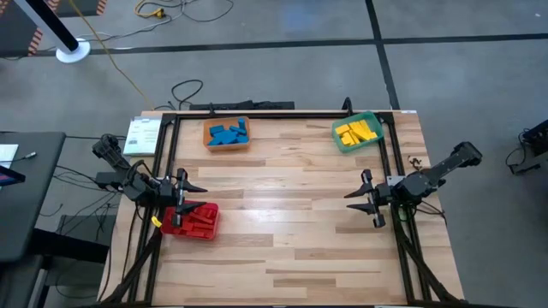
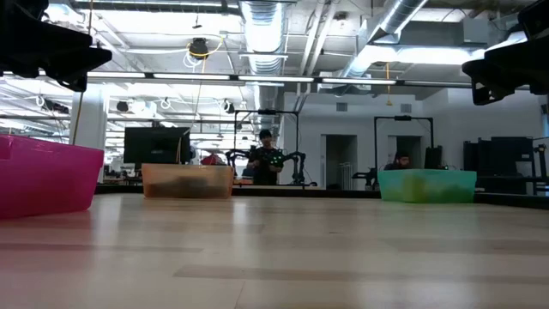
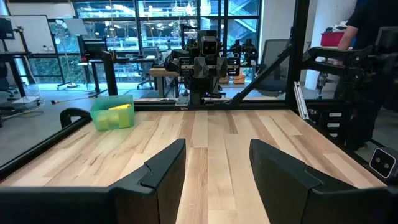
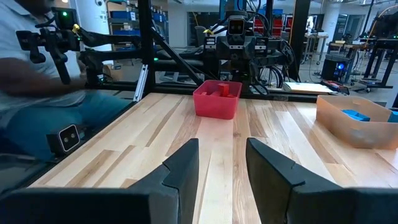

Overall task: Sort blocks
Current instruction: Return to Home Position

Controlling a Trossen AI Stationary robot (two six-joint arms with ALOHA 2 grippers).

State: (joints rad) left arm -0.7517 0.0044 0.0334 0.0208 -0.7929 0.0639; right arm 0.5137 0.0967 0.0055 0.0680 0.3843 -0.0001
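Note:
The blocks lie sorted in three bins. Blue blocks (image 1: 227, 134) fill an orange bin (image 1: 225, 145) at the far left. Yellow blocks (image 1: 356, 131) fill a green bin (image 1: 370, 118) at the far right. Red blocks (image 1: 199, 220) lie in a red bin (image 1: 174, 228) at the table's left. My left gripper (image 1: 195, 197) hovers level over that bin's far edge, open, with nothing between its fingers (image 3: 163, 169). My right gripper (image 1: 353, 200) hovers level at the table's right, open and holding nothing; its fingers (image 4: 184, 163) point toward the red bin (image 4: 217, 102).
Bare wooden tabletop (image 1: 282, 231) spans the middle and near side between the two arms. A black frame (image 1: 282, 114) runs along the table's edges. A person (image 4: 43, 93) sits beyond the table's near edge in the right wrist view. The green bin (image 3: 113, 112) shows in the left wrist view.

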